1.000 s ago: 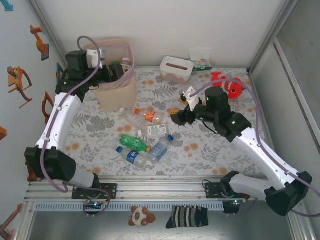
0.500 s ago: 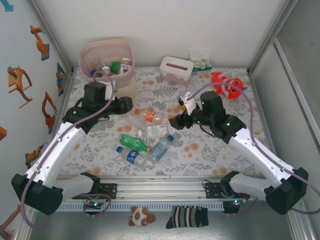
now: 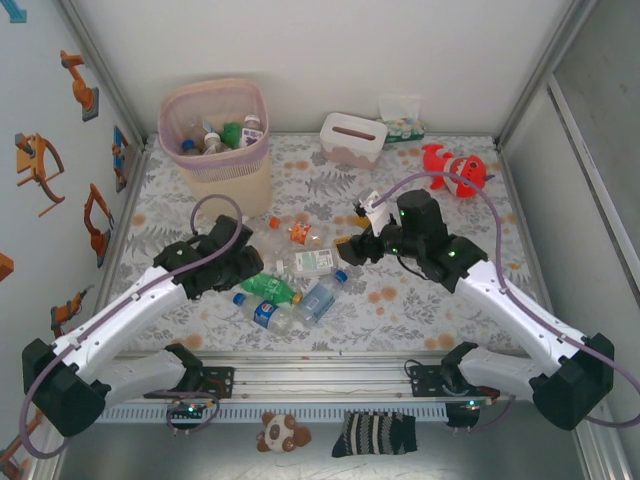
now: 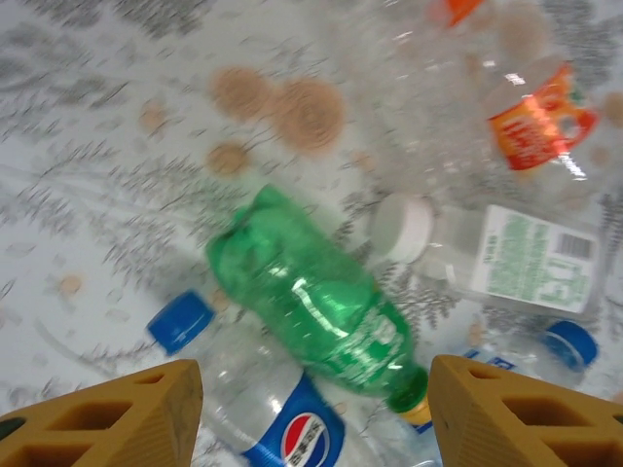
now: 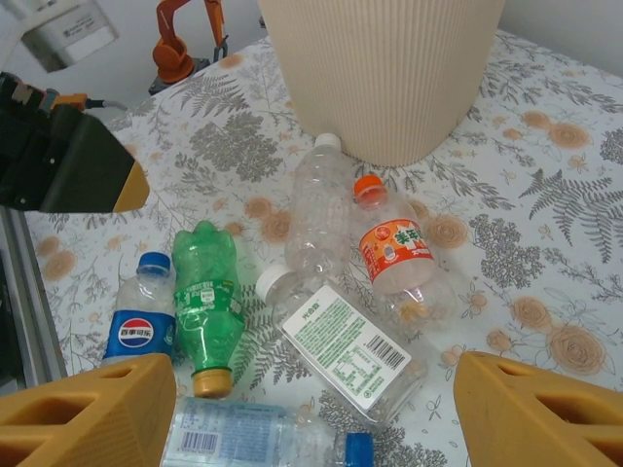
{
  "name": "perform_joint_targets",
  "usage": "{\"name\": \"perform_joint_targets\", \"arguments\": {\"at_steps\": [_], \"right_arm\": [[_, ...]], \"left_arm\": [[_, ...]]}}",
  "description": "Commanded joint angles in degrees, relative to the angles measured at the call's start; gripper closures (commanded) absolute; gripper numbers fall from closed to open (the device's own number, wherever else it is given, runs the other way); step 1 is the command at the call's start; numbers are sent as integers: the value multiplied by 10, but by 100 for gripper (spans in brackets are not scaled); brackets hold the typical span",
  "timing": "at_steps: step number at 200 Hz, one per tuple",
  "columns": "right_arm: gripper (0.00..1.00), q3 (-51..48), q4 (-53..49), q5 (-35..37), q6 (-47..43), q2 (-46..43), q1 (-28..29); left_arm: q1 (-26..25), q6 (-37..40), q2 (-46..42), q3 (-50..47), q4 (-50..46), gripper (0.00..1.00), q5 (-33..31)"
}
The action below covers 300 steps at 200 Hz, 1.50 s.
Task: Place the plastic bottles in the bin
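left claw [image 3: 256,266] swung from bin [image 3: 236,190] to floral table [image 3: 420,305]; it and right claw [image 3: 352,250] gape apart.

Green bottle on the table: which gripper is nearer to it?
Left. The left gripper hovers just above the green bottle; the right gripper sits farther off, beyond the white-labelled bottle.

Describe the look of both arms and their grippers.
The left arm and right arm have white shells, black joints and black wrist housings, each with a looping mauve cable. The left gripper and right gripper have mustard-yellow fingers with hollow rib cut-outs.
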Motion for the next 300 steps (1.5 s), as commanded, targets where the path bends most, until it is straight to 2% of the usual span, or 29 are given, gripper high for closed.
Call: {"name": "perform_joint_targets", "arguments": {"at_steps": [1, 47, 84, 104, 220, 300], "right_arm": [[26, -10, 23, -3, 9, -8, 6], [26, -22, 28, -3, 11, -14, 7], [26, -24, 29, -3, 7, -16, 8], [26, -25, 31, -3, 8, -18, 8], [26, -26, 24, 2, 8, -16, 8], [26, -21, 22, 2, 9, -6, 9]], "left_arm": [[-16, -133, -3, -14, -78, 38, -53], [-35, -214, -8, -72, -42, 36, 10], [-41, -258, -38, -155, 45, 32, 57], [-41, -277, -56, -186, 89, 32, 62], [-25, -323, -46, -268, 158, 29, 96], [-19, -347, -65, -311, 197, 38, 102]]}}
